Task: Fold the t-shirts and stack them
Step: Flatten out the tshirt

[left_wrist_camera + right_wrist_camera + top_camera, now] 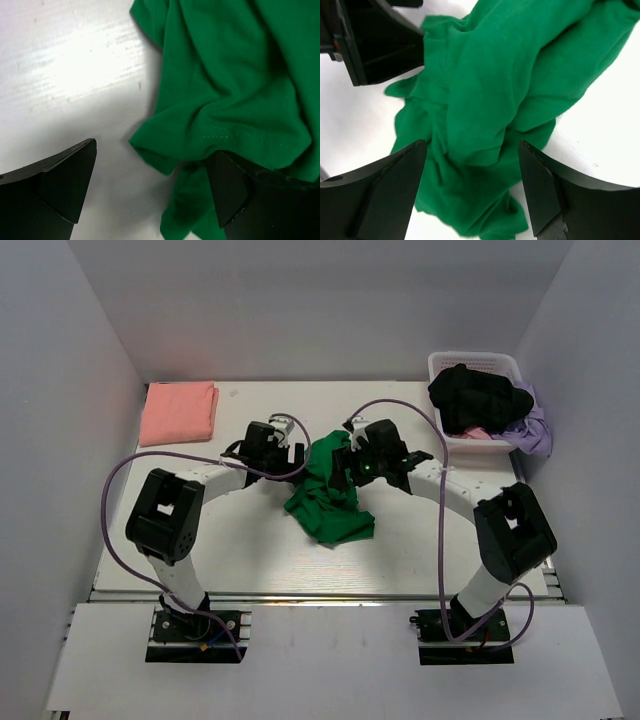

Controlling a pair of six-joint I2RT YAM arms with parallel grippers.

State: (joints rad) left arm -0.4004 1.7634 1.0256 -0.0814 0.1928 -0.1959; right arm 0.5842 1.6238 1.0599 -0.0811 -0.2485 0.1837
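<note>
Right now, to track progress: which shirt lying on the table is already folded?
The salmon-pink cloth t-shirt in the far-left corner: it is a neat, flat rectangle. The bright green cloth t-shirt is only a crumpled heap.

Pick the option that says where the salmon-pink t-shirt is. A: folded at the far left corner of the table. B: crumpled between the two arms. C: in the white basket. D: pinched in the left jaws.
A: the pink t-shirt lies folded flat at the far left corner of the table, while the green t-shirt is the crumpled one at mid-table.
</note>
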